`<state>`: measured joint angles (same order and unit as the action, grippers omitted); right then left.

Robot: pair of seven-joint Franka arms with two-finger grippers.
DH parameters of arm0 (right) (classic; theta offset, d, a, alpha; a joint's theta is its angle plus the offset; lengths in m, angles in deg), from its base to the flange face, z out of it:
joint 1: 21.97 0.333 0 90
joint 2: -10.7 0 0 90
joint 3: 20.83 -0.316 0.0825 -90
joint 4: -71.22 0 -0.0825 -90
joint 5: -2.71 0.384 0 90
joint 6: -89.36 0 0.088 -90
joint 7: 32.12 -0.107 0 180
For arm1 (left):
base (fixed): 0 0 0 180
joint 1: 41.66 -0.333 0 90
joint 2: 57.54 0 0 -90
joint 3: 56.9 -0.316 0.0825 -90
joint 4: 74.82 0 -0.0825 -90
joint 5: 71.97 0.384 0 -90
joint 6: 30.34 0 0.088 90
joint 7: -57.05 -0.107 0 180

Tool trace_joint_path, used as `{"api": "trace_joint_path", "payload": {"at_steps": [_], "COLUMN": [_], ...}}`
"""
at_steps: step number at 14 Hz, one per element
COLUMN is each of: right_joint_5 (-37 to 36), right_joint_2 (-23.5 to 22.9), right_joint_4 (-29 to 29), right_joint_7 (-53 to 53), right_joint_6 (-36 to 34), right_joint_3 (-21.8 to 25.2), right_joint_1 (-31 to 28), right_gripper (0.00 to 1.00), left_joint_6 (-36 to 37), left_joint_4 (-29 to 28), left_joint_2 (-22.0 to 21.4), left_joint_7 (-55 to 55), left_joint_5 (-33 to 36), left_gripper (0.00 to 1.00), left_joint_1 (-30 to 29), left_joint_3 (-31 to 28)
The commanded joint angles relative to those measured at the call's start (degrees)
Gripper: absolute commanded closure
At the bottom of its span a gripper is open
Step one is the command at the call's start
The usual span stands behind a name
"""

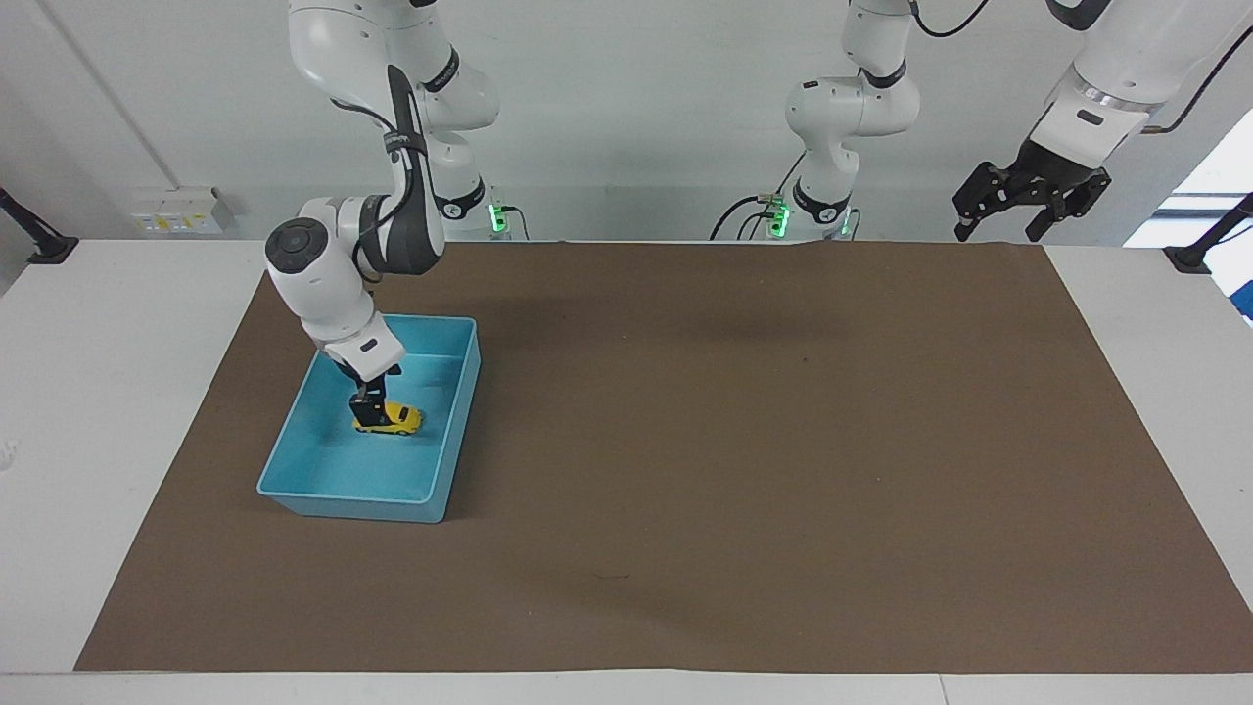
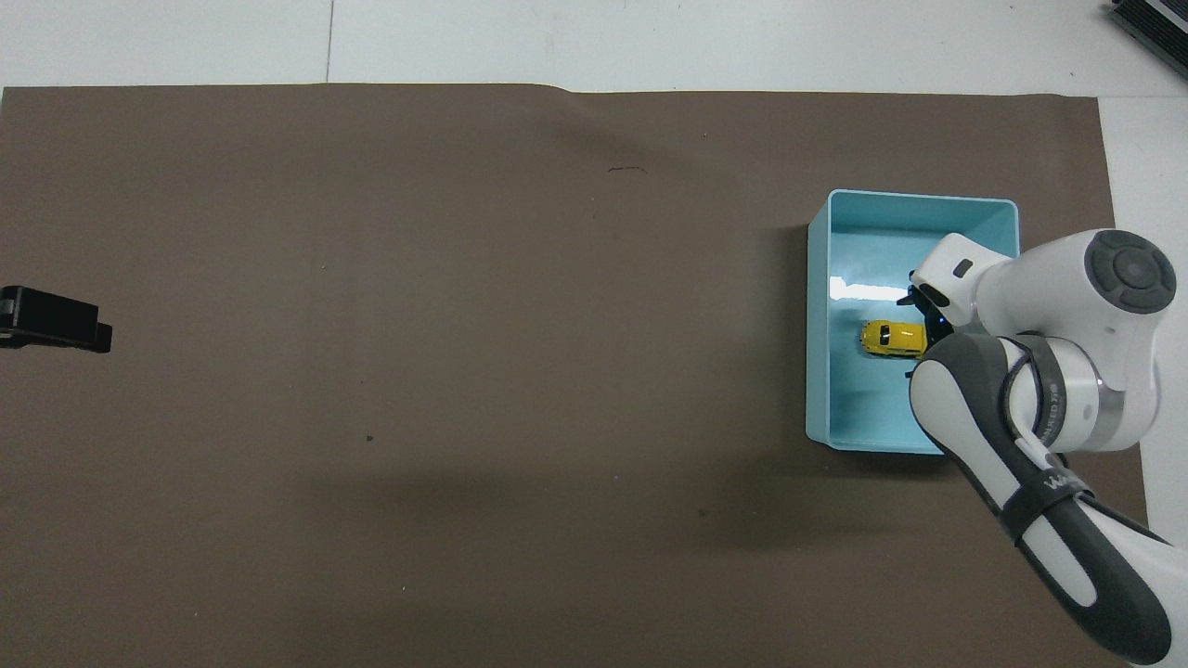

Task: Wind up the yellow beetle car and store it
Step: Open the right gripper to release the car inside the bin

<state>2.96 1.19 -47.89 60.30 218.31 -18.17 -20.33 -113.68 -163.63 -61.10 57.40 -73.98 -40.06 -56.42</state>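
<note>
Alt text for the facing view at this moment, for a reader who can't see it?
The yellow beetle car sits on the floor of the blue bin, with the right gripper right above its rear end. The left gripper waits raised over the brown mat's corner.

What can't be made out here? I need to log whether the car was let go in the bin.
- Right gripper: overhead, its own wrist hides the fingers; facing, too small to tell grip on the yellow beetle car in the blue bin.
- Car's robot-side end: hidden overhead by that arm.
- Left gripper: only its tip shows overhead, at the edge.
</note>
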Motion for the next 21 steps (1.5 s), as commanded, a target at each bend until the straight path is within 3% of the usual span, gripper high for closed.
{"api": "trace_joint_path", "payload": {"at_steps": [1, 14, 21], "right_joint_5": [0.0, 0.9, 0.9], "right_joint_2": [-0.2, 0.4, 6.2], "right_joint_4": [4.0, 16.3, 18.3], "right_joint_7": [-1.5, -4.5, -16.7], "right_joint_6": [-3.2, -12.4, -17.2], "right_joint_3": [-0.4, -0.6, -1.0], "right_joint_1": [-0.4, -0.8, -0.7], "right_gripper": [0.0, 0.0, 0.0], "left_joint_6": [0.2, 0.2, 0.2], "left_joint_4": [-0.3, -0.3, -0.3], "left_joint_2": [-0.3, -0.3, -0.3], "left_joint_7": [-0.3, -0.3, -0.3], "left_joint_5": [-0.7, -0.7, -0.7], "left_gripper": [0.0, 0.0, 0.0], "left_joint_1": [-1.0, -1.0, -1.0], "left_joint_3": [0.5, 0.5, 0.5]}}
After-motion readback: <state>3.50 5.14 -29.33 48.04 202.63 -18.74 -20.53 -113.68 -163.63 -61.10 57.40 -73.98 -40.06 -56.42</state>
